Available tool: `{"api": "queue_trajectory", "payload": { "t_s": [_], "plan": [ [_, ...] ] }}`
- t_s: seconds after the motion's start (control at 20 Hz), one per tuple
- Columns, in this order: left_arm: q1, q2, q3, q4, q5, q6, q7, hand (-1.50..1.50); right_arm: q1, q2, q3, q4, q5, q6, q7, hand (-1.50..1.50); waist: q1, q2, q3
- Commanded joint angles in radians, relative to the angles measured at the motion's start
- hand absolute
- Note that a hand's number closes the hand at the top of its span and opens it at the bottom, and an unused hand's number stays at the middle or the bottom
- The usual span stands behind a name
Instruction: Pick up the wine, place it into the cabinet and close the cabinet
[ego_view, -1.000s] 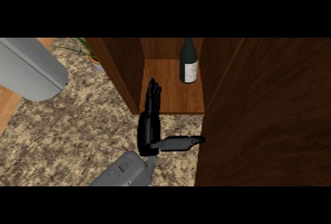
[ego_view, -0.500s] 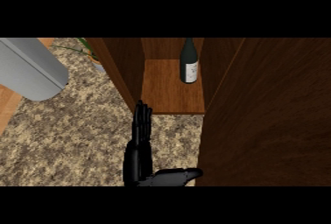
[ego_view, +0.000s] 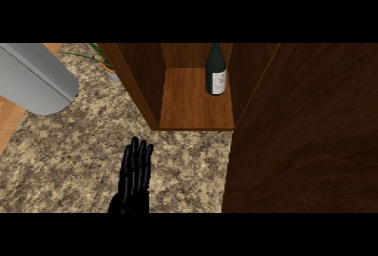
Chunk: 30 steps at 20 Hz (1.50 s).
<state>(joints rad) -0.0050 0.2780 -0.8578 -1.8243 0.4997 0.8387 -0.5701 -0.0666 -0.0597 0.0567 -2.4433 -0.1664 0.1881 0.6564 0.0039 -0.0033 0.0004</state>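
The dark wine bottle (ego_view: 215, 70) with a pale label stands upright at the back right of the open wooden cabinet's shelf (ego_view: 193, 107). The cabinet door (ego_view: 303, 135) stands open as a large dark panel on the right. My left hand (ego_view: 134, 175) is over the speckled counter in front of the cabinet's left wall. It is open, with straight fingers pointing at the cabinet, and holds nothing. It is well clear of the bottle. My right hand does not show; a grey object (ego_view: 33, 77) fills the upper left.
A potted green plant (ego_view: 101, 55) peeks out behind the cabinet's left wall. The granite counter (ego_view: 74, 150) ends at a wooden strip (ego_view: 7, 122) on the left. The open door blocks the right side.
My left hand has drawn back from the cabinet's mouth toward the lower edge and slightly left. Its forearm and thumb have left the view. The bottle and the door have not moved.
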Motion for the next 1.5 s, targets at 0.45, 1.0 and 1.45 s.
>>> {"api": "queue_trajectory", "payload": {
  "t_s": [0.45,1.0,1.45],
  "plan": [
    [0.255,0.282,0.061,-0.261,0.029,-0.185,-0.037,-1.50,0.176,-0.018,0.079,-0.124,-0.164,0.126,0.004,1.50,-0.002,-0.002,0.000],
    [0.370,0.386,0.330,-0.283,0.192,-0.384,-0.121,-1.50,0.282,0.036,0.335,-0.124,-0.154,0.113,0.093,1.50,0.000,-0.002,-0.001],
    [0.422,0.458,0.507,-0.293,0.293,-0.459,-0.060,-1.50,0.240,0.060,0.682,-0.167,0.048,0.068,0.101,1.50,-0.008,-0.006,-0.002]
  ]
}}
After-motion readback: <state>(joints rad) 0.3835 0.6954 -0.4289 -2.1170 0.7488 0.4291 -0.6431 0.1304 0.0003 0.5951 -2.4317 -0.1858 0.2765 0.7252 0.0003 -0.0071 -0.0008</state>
